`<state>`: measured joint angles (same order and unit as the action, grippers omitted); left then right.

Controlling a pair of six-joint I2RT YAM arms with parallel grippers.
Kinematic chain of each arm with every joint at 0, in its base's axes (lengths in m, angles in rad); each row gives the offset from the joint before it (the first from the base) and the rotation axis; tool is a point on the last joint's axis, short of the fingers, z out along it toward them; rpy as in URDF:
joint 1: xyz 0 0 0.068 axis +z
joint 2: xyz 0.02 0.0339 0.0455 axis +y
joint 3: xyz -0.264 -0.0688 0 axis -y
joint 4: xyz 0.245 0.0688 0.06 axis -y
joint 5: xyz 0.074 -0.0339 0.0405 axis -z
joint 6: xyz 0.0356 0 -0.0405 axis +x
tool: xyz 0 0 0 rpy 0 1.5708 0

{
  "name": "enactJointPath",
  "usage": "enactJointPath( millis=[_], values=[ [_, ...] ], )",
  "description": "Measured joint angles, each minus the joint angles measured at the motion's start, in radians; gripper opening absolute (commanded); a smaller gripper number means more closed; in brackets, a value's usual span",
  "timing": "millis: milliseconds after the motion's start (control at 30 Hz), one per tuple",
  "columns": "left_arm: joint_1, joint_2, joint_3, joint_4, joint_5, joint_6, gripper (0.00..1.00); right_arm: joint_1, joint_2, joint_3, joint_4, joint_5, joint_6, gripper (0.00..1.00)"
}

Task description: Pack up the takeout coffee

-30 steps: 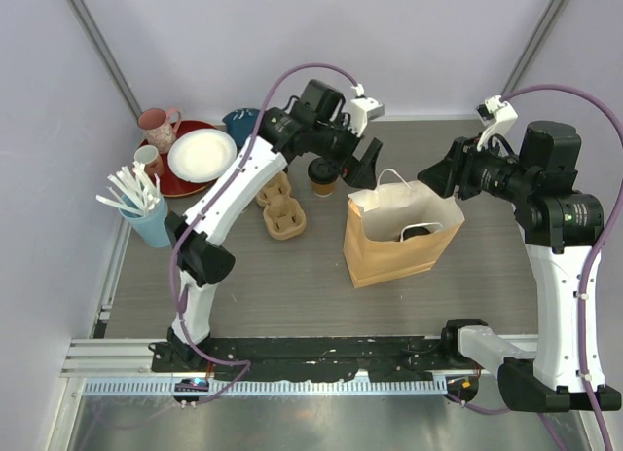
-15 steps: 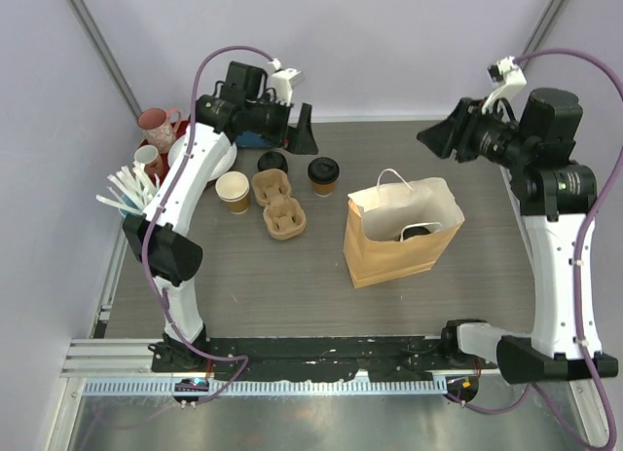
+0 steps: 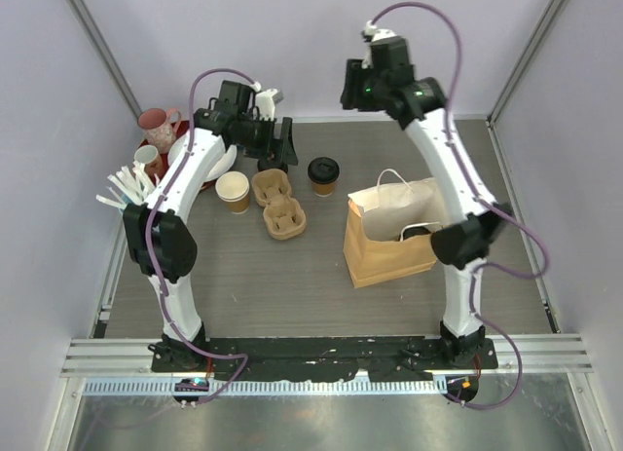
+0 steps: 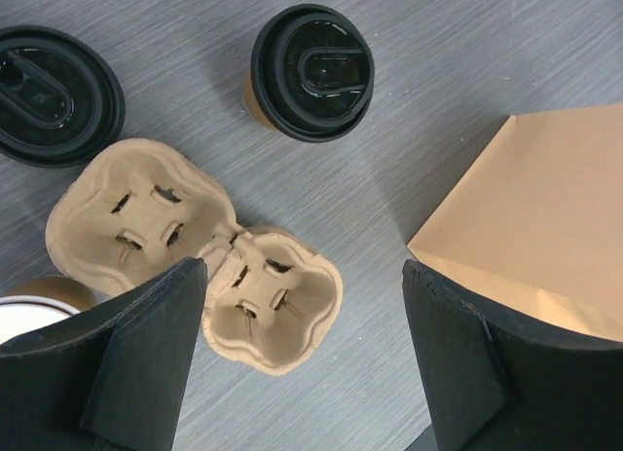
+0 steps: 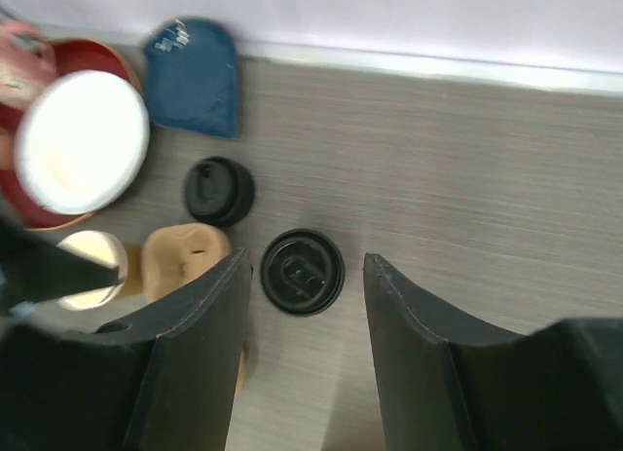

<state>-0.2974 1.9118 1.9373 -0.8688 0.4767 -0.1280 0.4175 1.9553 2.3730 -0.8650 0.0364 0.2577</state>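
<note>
Coffee stands near the far edge of the counter, about midway along it: a lidded cup (image 3: pixel 323 175), tan with a black lid, upright and on its own. Nothing grips it. Just left of it lies a pulp carrier (image 3: pixel 277 203) with both sockets bare. At the carrier's left side, about touching it, is an open cup (image 3: pixel 234 191) with no lid. A second lid (image 4: pixel 49 91) sits toward the far edge from the carrier. I cannot tell whether a cup is under it.

The left gripper (image 4: pixel 304 276) hangs over the carrier with its fingers spread wide and nothing between them. From the wrist view the lidded cup lies beyond the fingertips, not inside them.

The right gripper (image 5: pixel 307 266) is up high over the far edge, partly open and holding nothing. Its camera looks down on the lidded cup, which shows in the gap between the fingers but well below them.

A paper bag (image 3: pixel 399 237) stands open right of the counter's middle, near the lidded cup and apart from it. Something dark and round (image 3: pixel 419 232) shows in its mouth. I cannot make out what it is.

In the far left corner are a white plate (image 5: pixel 83 139) on a red one and a pink mug (image 3: pixel 159 130).
</note>
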Motion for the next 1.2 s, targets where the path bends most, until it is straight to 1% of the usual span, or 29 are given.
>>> enactJointPath(
  millis=[33, 100, 200, 300, 500, 633, 733, 900, 1000, 1100, 1200],
  values=[
    [0.001, 0.000, -0.012, 0.004, -0.004, -0.001, 0.84, 0.025, 0.079, 0.074, -0.034, 0.048, -0.003, 0.55],
    [0.003, 0.000, -0.030, 0.013, -0.008, -0.001, 0.84, 0.068, 0.191, 0.157, -0.073, 0.124, -0.008, 0.55],
    [0.006, -0.003, -0.055, 0.030, -0.015, -0.001, 0.84, 0.129, 0.294, 0.164, -0.126, 0.210, -0.010, 0.53],
    [0.011, -0.007, -0.072, 0.047, -0.019, 0.000, 0.84, 0.174, 0.343, 0.138, -0.165, 0.260, -0.009, 0.53],
    [0.018, -0.032, -0.103, 0.069, -0.021, 0.001, 0.84, 0.222, 0.364, 0.136, -0.196, 0.315, -0.008, 0.53],
    [0.018, -0.048, -0.122, 0.083, -0.020, 0.001, 0.82, 0.214, 0.366, 0.124, -0.212, 0.325, 0.001, 0.53],
    [0.018, -0.051, -0.132, 0.092, -0.020, 0.000, 0.81, 0.200, 0.366, 0.074, -0.209, 0.324, 0.015, 0.53],
    [0.018, -0.051, -0.151, 0.095, -0.014, -0.001, 0.81, 0.168, 0.369, -0.016, -0.213, 0.288, 0.041, 0.53],
    [0.018, -0.051, -0.152, 0.097, -0.011, -0.003, 0.81, 0.152, 0.369, -0.019, -0.204, 0.252, 0.059, 0.52],
    [0.018, -0.051, -0.152, 0.101, -0.005, -0.003, 0.81, 0.143, 0.370, -0.019, -0.187, 0.226, 0.069, 0.47],
    [0.018, -0.051, -0.152, 0.105, -0.005, -0.003, 0.81, 0.143, 0.370, -0.019, -0.174, 0.202, 0.080, 0.46]
  ],
)
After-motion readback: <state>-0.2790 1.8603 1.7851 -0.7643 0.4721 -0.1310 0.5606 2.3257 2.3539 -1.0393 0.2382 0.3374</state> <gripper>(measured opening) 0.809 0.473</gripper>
